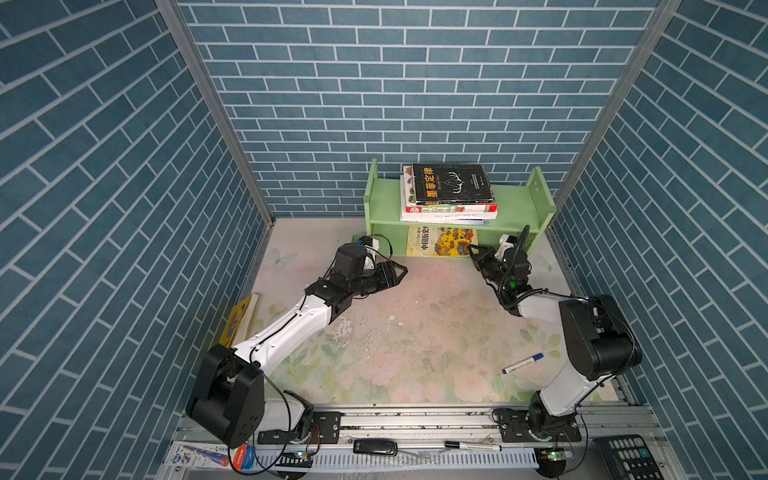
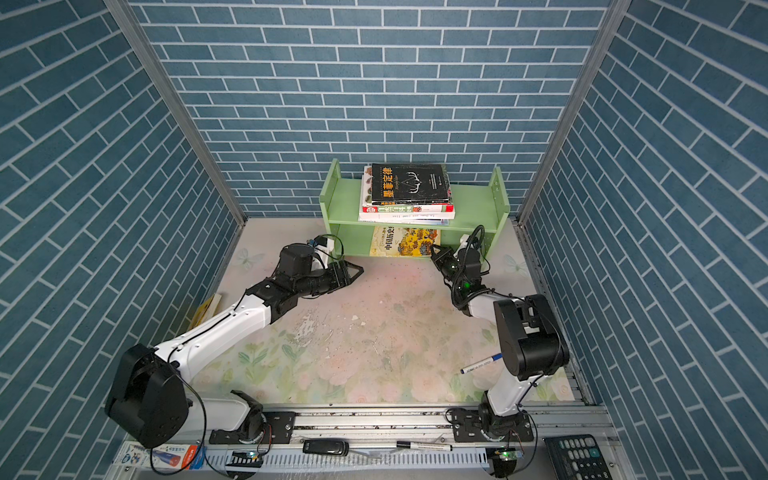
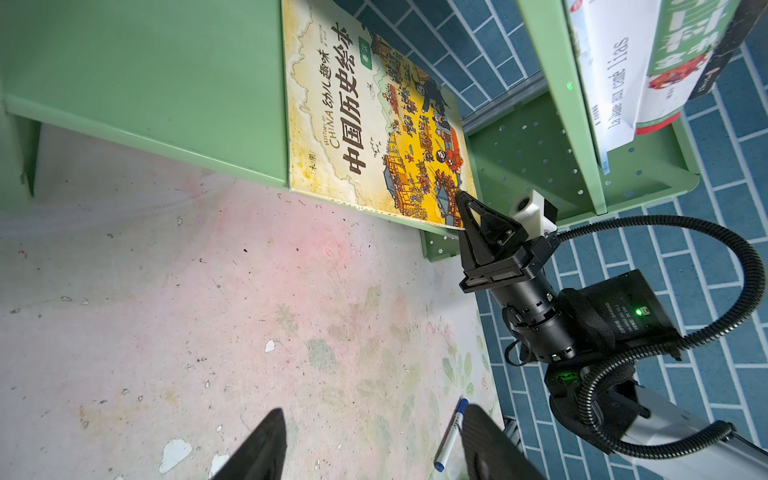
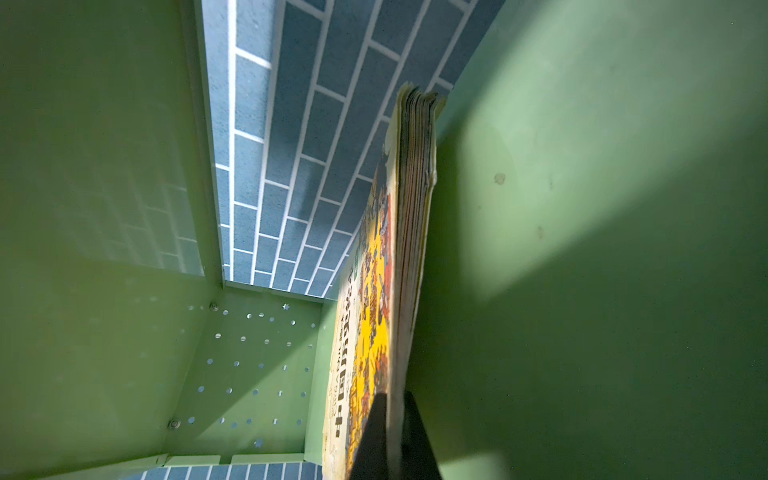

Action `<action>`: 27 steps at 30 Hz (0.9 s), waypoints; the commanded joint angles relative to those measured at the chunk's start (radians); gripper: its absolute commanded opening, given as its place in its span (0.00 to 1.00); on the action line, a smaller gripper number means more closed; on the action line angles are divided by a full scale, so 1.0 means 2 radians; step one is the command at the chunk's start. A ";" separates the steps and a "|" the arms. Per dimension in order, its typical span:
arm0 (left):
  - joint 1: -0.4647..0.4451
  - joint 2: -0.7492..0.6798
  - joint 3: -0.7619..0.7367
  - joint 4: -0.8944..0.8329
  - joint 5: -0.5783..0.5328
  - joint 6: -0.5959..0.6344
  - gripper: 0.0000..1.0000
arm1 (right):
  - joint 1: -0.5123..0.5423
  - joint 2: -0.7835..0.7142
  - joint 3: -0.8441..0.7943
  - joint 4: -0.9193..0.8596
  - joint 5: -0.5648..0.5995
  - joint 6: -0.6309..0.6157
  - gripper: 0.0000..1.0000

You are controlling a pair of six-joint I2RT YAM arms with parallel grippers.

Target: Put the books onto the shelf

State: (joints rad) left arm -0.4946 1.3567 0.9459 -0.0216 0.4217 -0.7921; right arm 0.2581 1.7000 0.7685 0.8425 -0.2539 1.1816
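1. Blue-capped marker (image 1: 522, 363) lies flat on the floral mat (image 1: 395, 353), near the mat's front right, cap toward the back
2. Mat surface worn, with white flakes around the middle
3. Blue brick-pattern walls (image 1: 415, 83) on three sides
4. Front ledge: black marker (image 1: 473, 446) and flat black device (image 1: 375, 447), apart, just behind a white slotted duct (image 1: 415, 459)
5. Dark keypad (image 1: 627, 457) at front right, printed carton (image 1: 208, 455) at front left

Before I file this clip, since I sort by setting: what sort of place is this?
Probably a robot test cell: brick-print wall panels, robot arms bolted to a rail, a green shelf on a floral mat.
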 commanded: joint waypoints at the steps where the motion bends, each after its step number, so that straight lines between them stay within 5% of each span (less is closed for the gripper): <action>1: 0.003 -0.010 -0.009 -0.003 -0.005 0.008 0.69 | 0.004 0.013 0.010 0.025 0.011 0.008 0.00; 10: 0.003 -0.016 -0.015 -0.003 -0.006 0.007 0.69 | 0.005 -0.003 0.007 -0.017 0.015 -0.013 0.00; 21: 0.003 -0.017 -0.019 0.001 -0.005 0.004 0.69 | 0.007 -0.044 0.020 -0.120 0.051 -0.065 0.68; 27: 0.003 -0.017 -0.020 0.002 -0.005 0.004 0.69 | 0.014 -0.064 0.024 -0.169 0.075 -0.088 0.80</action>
State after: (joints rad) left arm -0.4946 1.3392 0.9176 -0.0254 0.4187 -0.7933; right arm 0.2771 1.5986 0.8017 0.6243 -0.1600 1.0630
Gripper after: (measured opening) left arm 0.688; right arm 0.780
